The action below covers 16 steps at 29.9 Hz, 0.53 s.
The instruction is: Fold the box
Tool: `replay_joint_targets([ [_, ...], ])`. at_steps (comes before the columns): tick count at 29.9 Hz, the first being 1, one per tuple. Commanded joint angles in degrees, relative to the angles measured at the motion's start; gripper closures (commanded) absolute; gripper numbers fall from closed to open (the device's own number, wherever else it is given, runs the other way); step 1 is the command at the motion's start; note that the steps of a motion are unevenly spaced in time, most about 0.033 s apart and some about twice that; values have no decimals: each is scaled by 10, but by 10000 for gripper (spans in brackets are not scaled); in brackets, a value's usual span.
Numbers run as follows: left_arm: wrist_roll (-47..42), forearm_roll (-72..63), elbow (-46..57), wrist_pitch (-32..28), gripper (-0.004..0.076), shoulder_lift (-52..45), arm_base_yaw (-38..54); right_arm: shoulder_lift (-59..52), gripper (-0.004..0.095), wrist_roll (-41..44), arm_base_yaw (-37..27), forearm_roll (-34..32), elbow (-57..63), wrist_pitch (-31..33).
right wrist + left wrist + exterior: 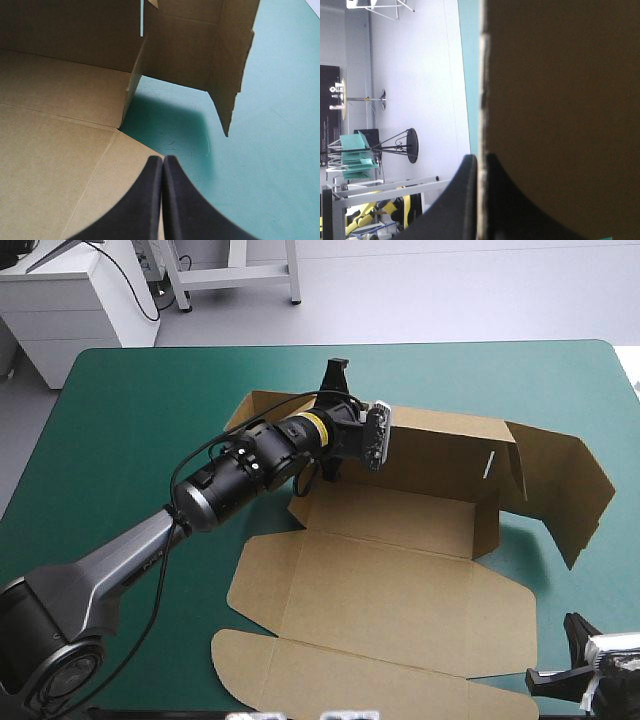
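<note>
Teal-green table (120,410) underneath, with the box (400,585) lying from mid-table toward the right edge. Only partly folded.

Already standing:
- long back wall (440,455) along the far side
- right-hand side panel (565,490), swung up and angled off the far-right corner
- short tab (487,525), upright at the right end of the floor

Not yet raised:
- the floor itself
- big near panel (380,600)
- rounded flaps (300,665) at the near-left, all flat on the cover

No sign of anything tucked or locked. A flap is up at the far-left end too.

Left gripper (479,162) at the box's far side, a little left of the middle, turned on its side. All but closed, with a board edge pinched between the black fingers (457,200), so gripping the box there. Probably the top edge of the back wall, but can't confirm which flap from the wrist view.

Right gripper (162,165) low near the table's near-right corner. Fingers pressed together into a point, nothing between them. Tip over the near-right edge of the flat board; not touching. Raised side panel ahead of it, well apart.

Estimate: about a third done. Remaining, by the look of it:
- bring the left flap in
- bring the right panel in square
- tuck the end tabs
- fold the wall over to lock
- leave the near panel flat as the lid

Main risk: back wall flopping down if released before the ends are tucked.
</note>
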Motion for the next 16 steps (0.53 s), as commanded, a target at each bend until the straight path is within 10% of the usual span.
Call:
replay_joint_targets([
  [1, -126, 128, 11, -54, 733, -28, -30, -7, 928, -2, 1, -5, -13, -45],
  [16, -806, 831, 186, 59, 732, -28, -119, 52, 926, 4, 1, 17, -34, -47],
])
